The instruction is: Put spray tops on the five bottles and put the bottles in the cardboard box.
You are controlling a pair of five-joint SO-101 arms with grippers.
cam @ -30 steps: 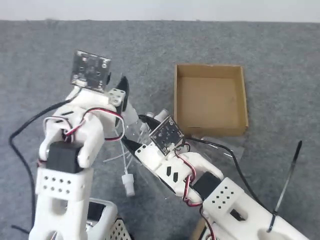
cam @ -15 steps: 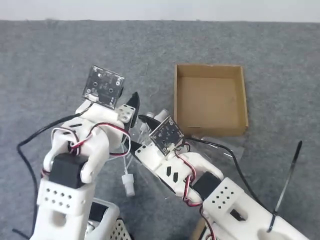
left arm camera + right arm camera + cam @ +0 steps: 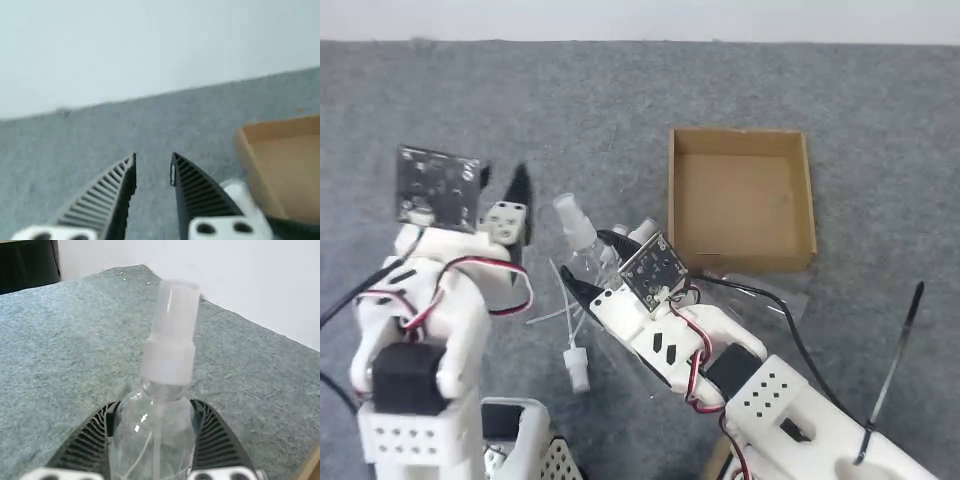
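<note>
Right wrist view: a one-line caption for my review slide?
Right end effector shut on a clear bottle, spray top fitted, over grey carpet.

The white left arm (image 3: 420, 330) stands at the near left. Its black left end effector (image 3: 152, 162) points far, fingers apart. The white right arm (image 3: 700, 350) reaches from the near right. Its right end effector (image 3: 155, 410) squeezes a clear plastic bottle (image 3: 167, 355).

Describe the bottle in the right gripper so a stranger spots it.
Find the open brown cardboard box on the grey carpet. Left of it in the high view, the right gripper clamps a clear plastic bottle. Its white spray top is fitted, unlike the loose one nearby.
</note>
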